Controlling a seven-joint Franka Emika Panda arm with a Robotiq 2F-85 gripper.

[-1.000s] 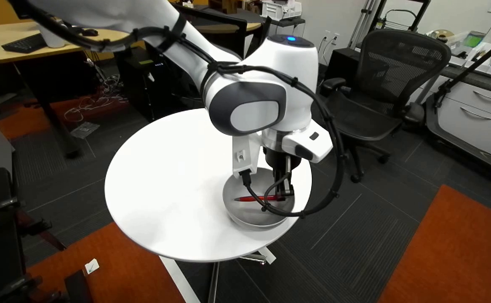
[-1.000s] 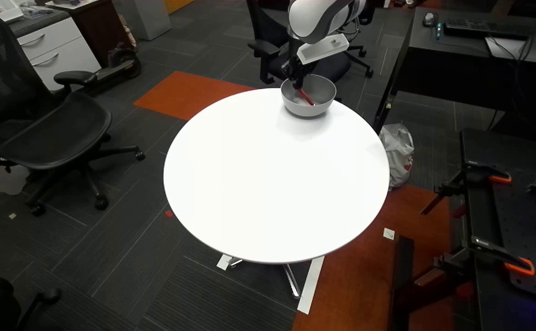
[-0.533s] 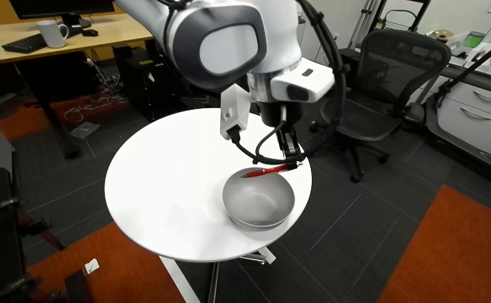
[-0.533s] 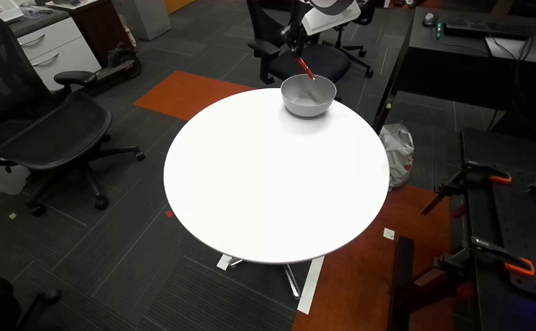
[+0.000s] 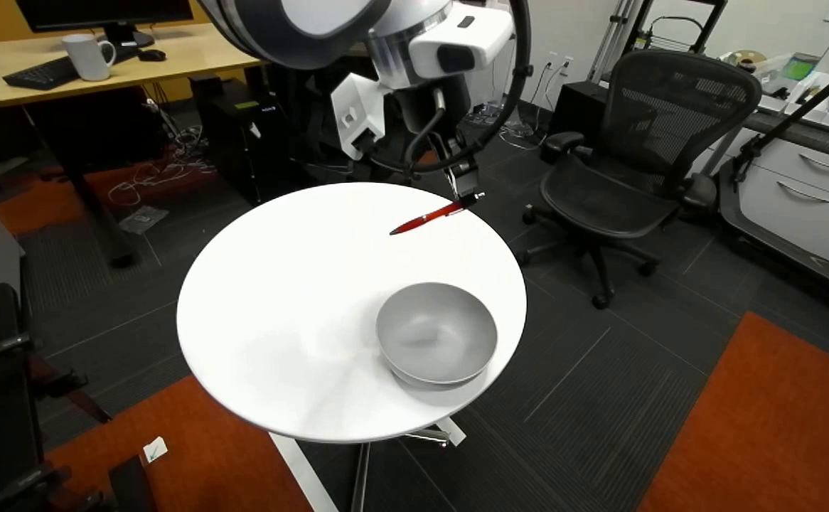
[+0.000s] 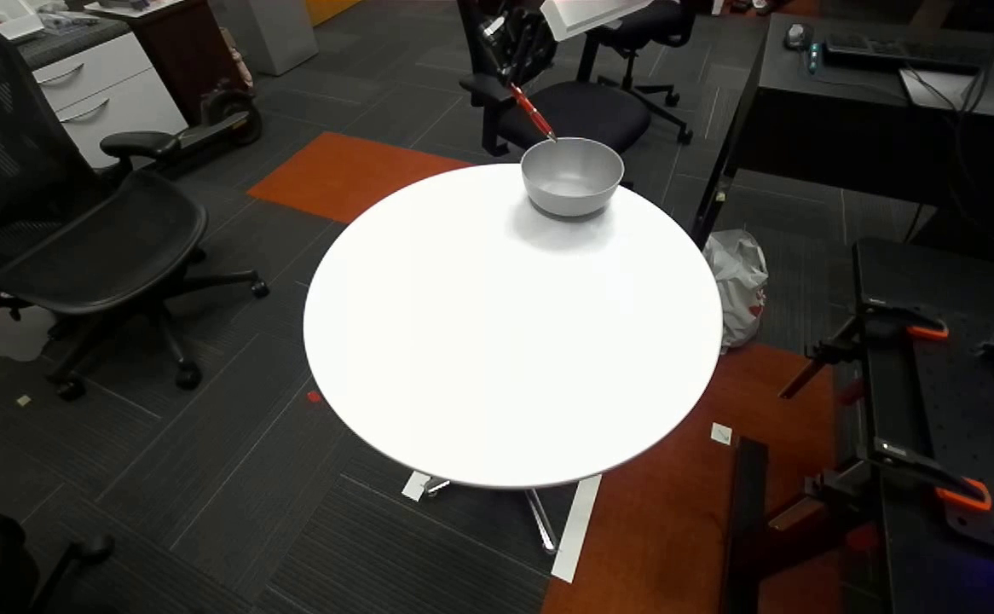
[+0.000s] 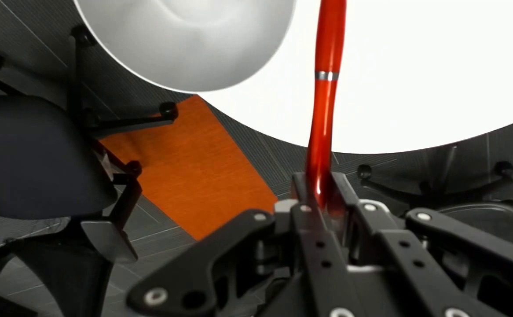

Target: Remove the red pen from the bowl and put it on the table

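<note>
Fingers (image 7: 345, 190) clamped on red pen (image 5: 425, 219) nr. one end; pen aloft w/ tip slanting down, apart fr. bowl (image 5: 436, 313). Bowl upright on desk (image 5: 279, 306), nr. edge.

hi-gloss plast.-look pen (image 7: 325, 103) w/ shiny metal-look ring (image 7: 326, 75), smooth semi-matt bowl (image 5: 437, 334), v. smooth surface (image 5: 279, 313), mostly matt pincer (image 7: 321, 182) w/ metal-look screws (image 7: 155, 296), mesh chair back (image 5: 677, 117), wood-look desk (image 5: 194, 55), ribbed carpet (image 5: 585, 405), crinkly plast. bag (image 6: 736, 286)

Looks like office: mesh chair (image 5: 670, 121), desk (image 5: 194, 53) with monitor (image 5: 102, 10), keyboard (image 5: 41, 74), dark carpet (image 5: 585, 405).
</note>
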